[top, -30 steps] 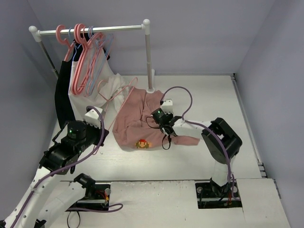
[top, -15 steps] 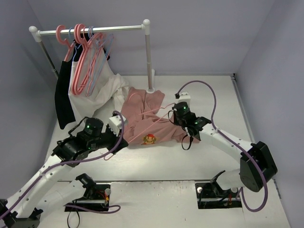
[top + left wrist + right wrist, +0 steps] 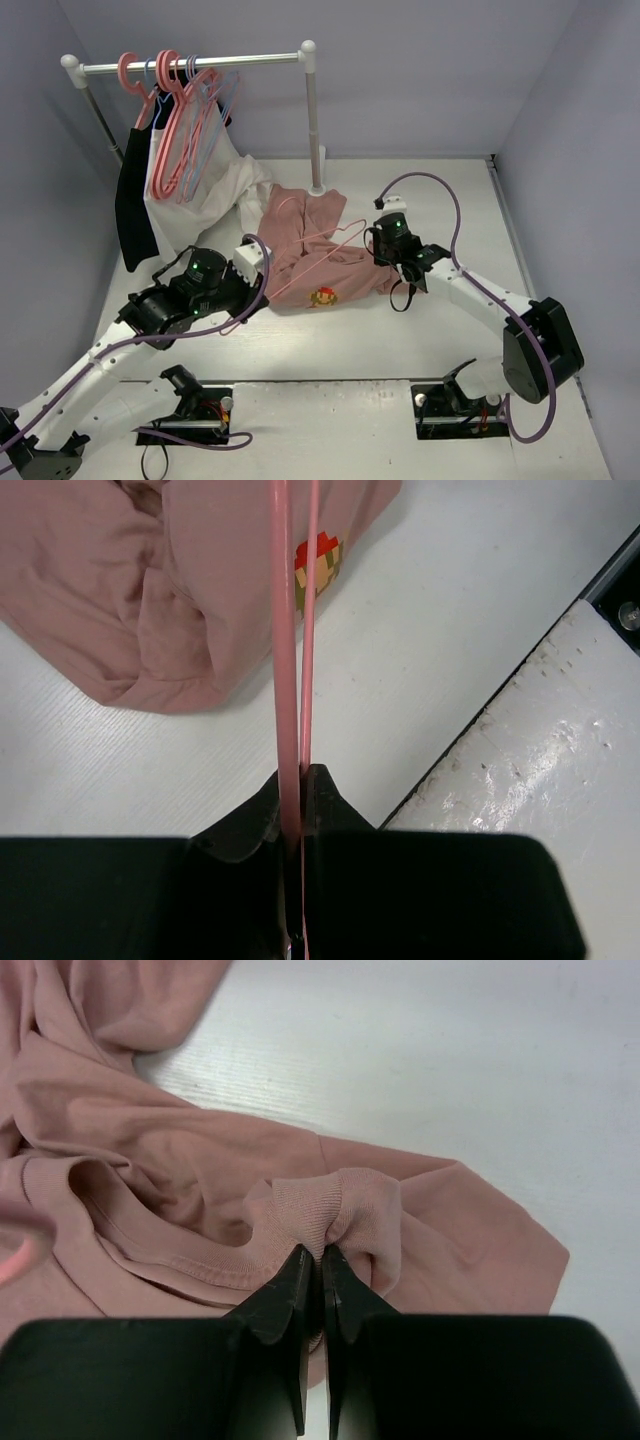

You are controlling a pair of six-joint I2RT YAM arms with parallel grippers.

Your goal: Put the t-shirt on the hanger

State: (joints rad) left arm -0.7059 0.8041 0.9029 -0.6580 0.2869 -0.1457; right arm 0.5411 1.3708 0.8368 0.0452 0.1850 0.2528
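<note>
The salmon-pink t-shirt (image 3: 305,235) lies crumpled on the white table, its small orange print (image 3: 322,296) facing up near its front edge. My left gripper (image 3: 248,292) is shut on the thin pale-pink hanger (image 3: 310,272), which reaches out over the shirt toward the right. In the left wrist view the hanger's two thin rods (image 3: 285,630) run up from my shut gripper (image 3: 297,780) across the shirt (image 3: 130,580). My right gripper (image 3: 388,255) is shut on the shirt's ribbed collar (image 3: 335,1210), pinching a fold of it in the right wrist view (image 3: 320,1258).
A clothes rack (image 3: 200,62) stands at the back left with coral-pink and pale blue hangers (image 3: 185,120), a white garment (image 3: 205,195) and a black garment (image 3: 130,205). Its right post (image 3: 313,120) stands just behind the shirt. A metal base panel (image 3: 560,730) borders the table's near edge.
My left gripper has carried the hanger a little to the right over the shirt. My right gripper has pulled the collar rightward, and the shirt and its print have shifted right.
</note>
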